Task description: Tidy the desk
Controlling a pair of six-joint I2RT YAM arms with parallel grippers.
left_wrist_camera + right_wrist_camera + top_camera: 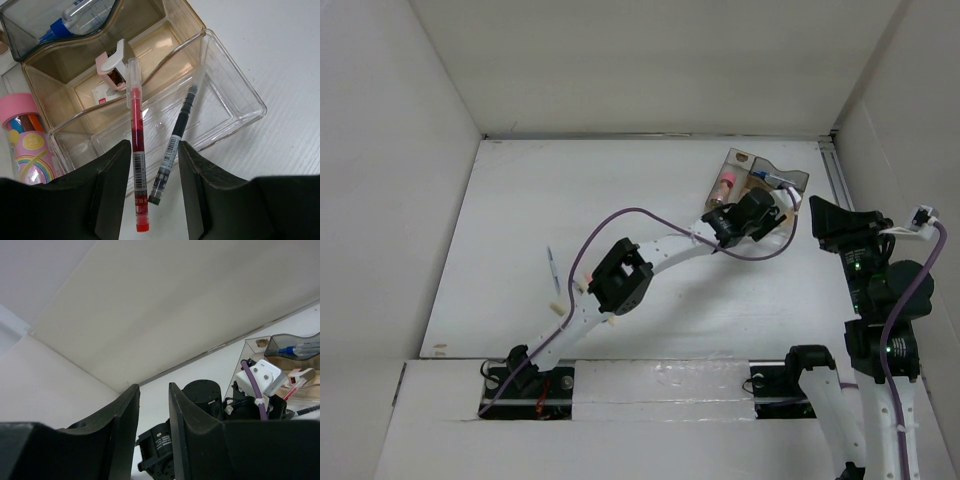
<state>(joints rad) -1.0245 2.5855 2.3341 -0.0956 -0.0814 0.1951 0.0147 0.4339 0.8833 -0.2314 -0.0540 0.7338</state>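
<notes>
The white desk (620, 190) holds a clear compartment tray (760, 178) at its back right. My left gripper (153, 150) hovers at the tray's near rim (240, 117) with its jaws open. A red pen (136, 145) and a black pen (175, 140) lean out over that rim. Their lower ends hang between my fingers, the red one close to the left finger (112, 185), and neither is clamped. My right gripper (152, 405) is raised at the right of the desk, open with nothing in it. From above, the left gripper (760, 210) and right gripper (823, 218) stand close together.
In the tray are a pink rainbow tube (25, 145) of coloured pencils, a blue-capped bottle (75, 15), a pink and white clip-like item (115, 65) and a small white block (102, 92). A lone pen (552, 268) lies on the desk's left side. A metal rail (835, 170) runs along the right edge.
</notes>
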